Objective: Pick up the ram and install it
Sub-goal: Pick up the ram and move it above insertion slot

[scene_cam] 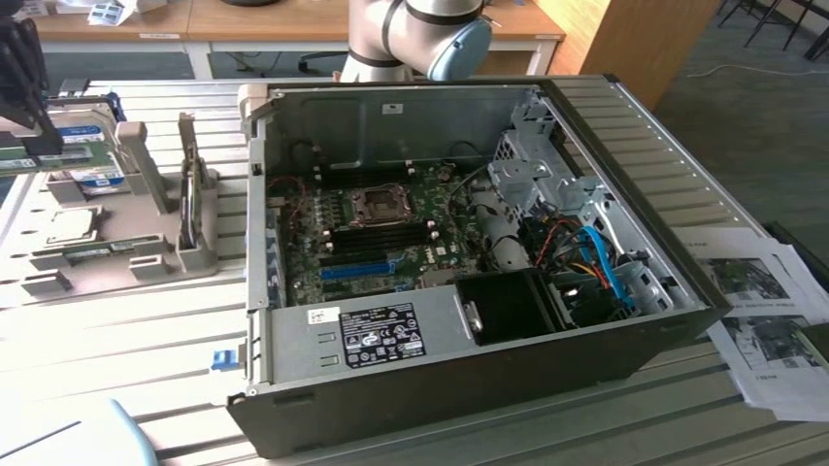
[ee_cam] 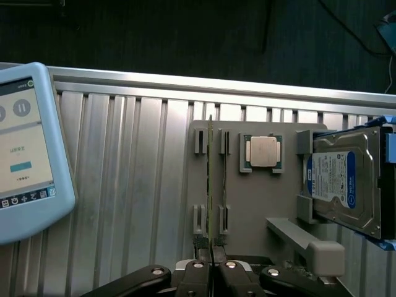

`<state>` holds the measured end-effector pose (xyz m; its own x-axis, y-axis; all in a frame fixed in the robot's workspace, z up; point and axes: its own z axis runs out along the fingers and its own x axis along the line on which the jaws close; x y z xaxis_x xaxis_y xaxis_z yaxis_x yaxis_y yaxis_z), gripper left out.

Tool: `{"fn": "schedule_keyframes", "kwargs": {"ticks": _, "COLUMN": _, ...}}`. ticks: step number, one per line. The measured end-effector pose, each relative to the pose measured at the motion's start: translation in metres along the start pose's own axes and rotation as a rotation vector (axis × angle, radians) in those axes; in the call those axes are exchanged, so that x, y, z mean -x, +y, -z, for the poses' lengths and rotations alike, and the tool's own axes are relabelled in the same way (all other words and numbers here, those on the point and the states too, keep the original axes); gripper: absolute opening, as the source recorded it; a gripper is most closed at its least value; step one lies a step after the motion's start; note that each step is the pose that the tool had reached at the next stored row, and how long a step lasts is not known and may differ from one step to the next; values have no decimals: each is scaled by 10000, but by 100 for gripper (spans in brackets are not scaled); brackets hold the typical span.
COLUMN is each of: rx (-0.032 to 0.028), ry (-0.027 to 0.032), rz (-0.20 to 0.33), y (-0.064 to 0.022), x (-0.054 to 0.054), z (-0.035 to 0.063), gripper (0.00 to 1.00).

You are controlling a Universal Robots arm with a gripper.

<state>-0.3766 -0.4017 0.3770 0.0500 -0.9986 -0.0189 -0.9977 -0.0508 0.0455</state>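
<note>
A slip or a twist is to be feared, since the ram is gripped only partway along its length in the pincer. A tilted stick could be jammed against the slotted holders of the grey tray. It could also be set crooked against a memory slot in the open computer case. The processor and the hard drive, kept on the same tray, could be knocked by a sideways swing. The thin board could also be bent if it is squeezed too hard.

The pincer is seen nearly closed, its fingers drawn narrow against both faces of the ram. The ram is held edge-on over the tray on the slatted desk. Whether it is lifted free of the holders cannot be told.
</note>
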Motion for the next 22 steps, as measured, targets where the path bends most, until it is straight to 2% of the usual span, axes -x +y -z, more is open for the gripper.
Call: {"fn": "schedule_keyframes", "kwargs": {"ticks": 22, "rx": 0, "ry": -1, "rz": -1, "y": -356, "x": -17, "z": 16, "gripper": 11}}
